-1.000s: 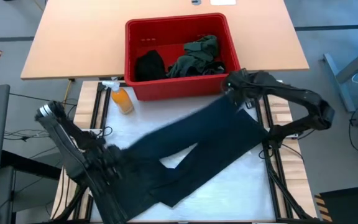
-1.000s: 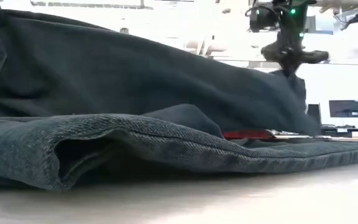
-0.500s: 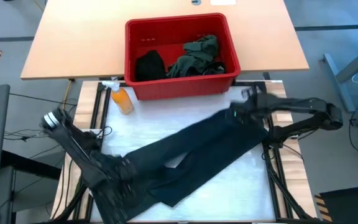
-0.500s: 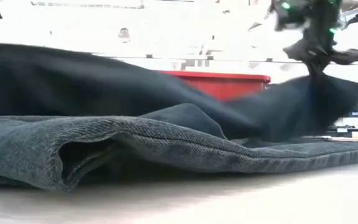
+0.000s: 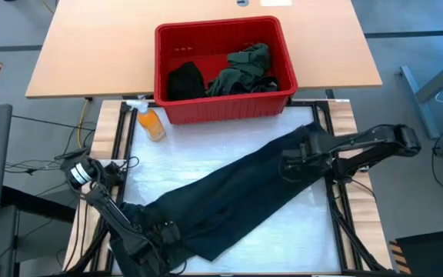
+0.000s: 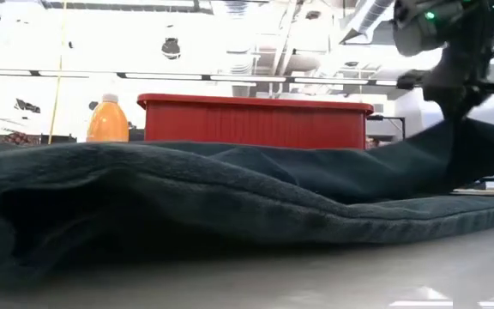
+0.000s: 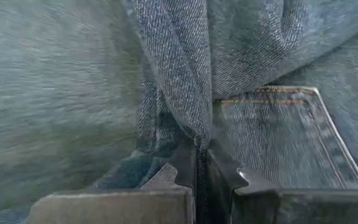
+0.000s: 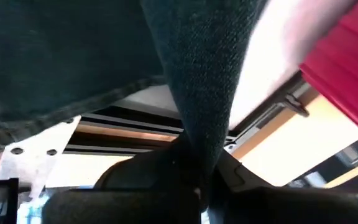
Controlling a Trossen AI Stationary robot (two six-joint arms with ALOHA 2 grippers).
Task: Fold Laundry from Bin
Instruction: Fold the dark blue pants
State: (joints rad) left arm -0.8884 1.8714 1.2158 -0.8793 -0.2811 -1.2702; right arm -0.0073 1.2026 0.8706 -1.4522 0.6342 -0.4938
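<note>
Dark charcoal trousers [image 5: 237, 192] lie slantwise across the white table, from the near left to the far right. My left gripper [image 5: 158, 231] is shut on their near-left end, beside a stitched back pocket [image 7: 278, 134]. My right gripper [image 5: 294, 163] is shut on their far-right end, also seen in the low view [image 6: 463, 103]. Behind them stands the red bin [image 5: 223, 108], holding a black cloth [image 5: 184, 79] and an olive-green piece [image 5: 244, 68]. My left gripper pinches a bunched fold of denim [image 7: 188, 121] between its two fingers, next to the back pocket. It comes from above, pointing steeply down. The cloth around it rests on the table. My right gripper pinches a narrow fold of the trousers' far-right end [image 8: 197, 118] between its two fingers, slanting down from the right. That end [image 6: 478, 146] rises a little off the table toward the fingers. The rest of the trousers lies on the table.
An orange spray bottle [image 5: 151, 123] stands left of the bin's near corner. Black frame rails [image 5: 337, 200] run along the table's left and right sides. Bare white tabletop [image 5: 198, 150] shows between the trousers and the bin.
Both grippers have sunk and gone toward the table's near edge, staying shut on the trousers. The right one has come away from the bin. The trousers, held up as a raised span a second ago, have come down and now lie mostly flat.
</note>
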